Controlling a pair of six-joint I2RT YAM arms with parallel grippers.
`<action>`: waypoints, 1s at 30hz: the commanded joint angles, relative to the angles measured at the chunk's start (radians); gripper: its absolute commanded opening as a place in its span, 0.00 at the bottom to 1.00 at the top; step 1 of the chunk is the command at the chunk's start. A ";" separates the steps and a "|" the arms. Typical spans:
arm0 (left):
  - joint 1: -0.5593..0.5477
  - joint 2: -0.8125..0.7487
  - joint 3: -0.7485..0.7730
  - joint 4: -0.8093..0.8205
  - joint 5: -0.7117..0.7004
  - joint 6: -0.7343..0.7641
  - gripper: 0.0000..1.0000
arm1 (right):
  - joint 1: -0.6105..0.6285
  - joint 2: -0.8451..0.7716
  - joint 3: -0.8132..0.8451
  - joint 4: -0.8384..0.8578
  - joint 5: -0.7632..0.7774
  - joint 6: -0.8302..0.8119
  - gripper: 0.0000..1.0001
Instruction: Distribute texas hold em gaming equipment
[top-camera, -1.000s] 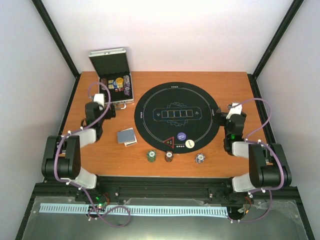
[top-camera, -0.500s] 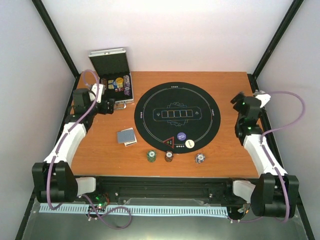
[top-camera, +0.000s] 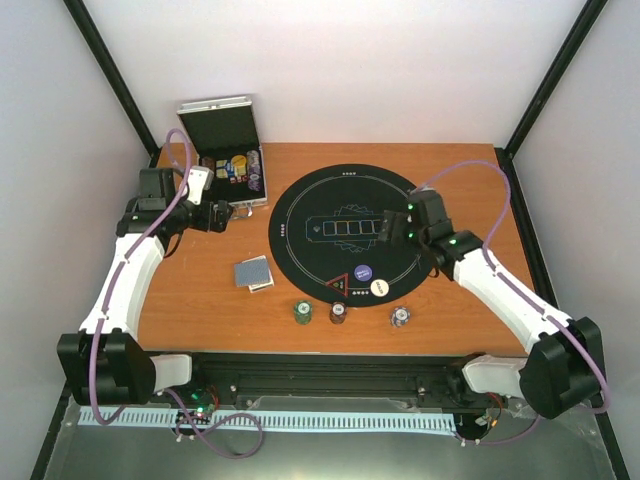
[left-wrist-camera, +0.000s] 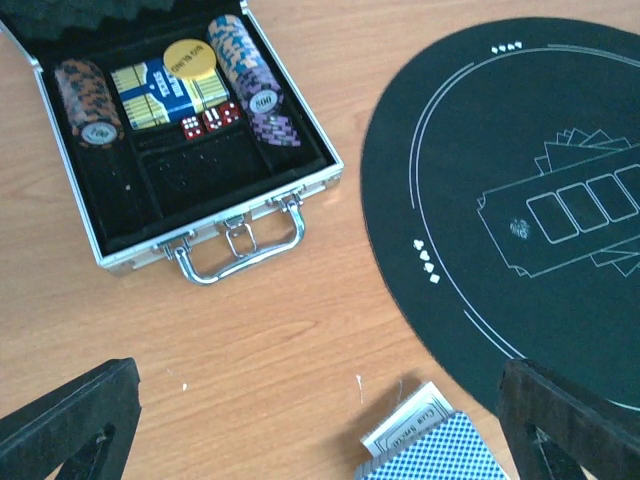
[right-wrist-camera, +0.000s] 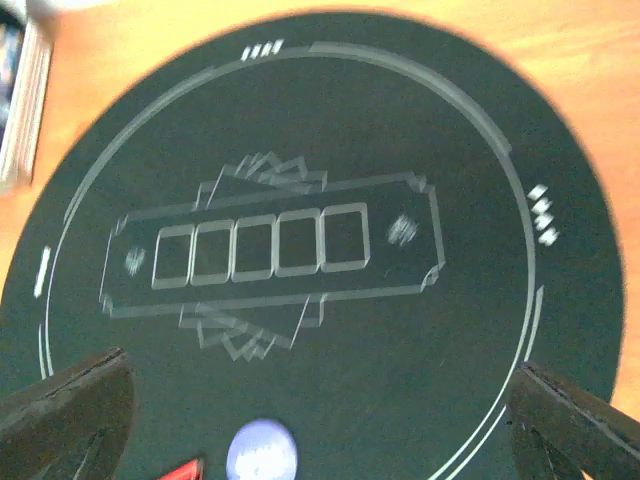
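Along the near edge of the bench stand three short stacks of poker chips, well apart from one another: a green stack, a red stack and a white stack. Just beyond them on the left lies the deck of playing cards, patterned back up, beside the round black mat. On the mat's near part the red triangle marker, purple button and white button sit close together. The right fingers are spread wide and empty above the mat's row of five card boxes. The left fingers are likewise spread and hold nothing. They hang over bare bench between the cards and the open silver case at the far left, which holds chips, a card pack and dice.
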 joint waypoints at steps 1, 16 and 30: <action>0.010 0.004 0.058 -0.094 0.014 0.019 1.00 | 0.145 -0.017 -0.007 -0.140 -0.020 0.016 1.00; 0.010 0.042 0.098 -0.140 0.007 0.015 1.00 | 0.481 0.284 0.074 -0.171 -0.038 0.094 0.67; 0.010 0.056 0.128 -0.139 0.014 0.009 1.00 | 0.484 0.460 0.095 -0.169 -0.058 0.067 0.58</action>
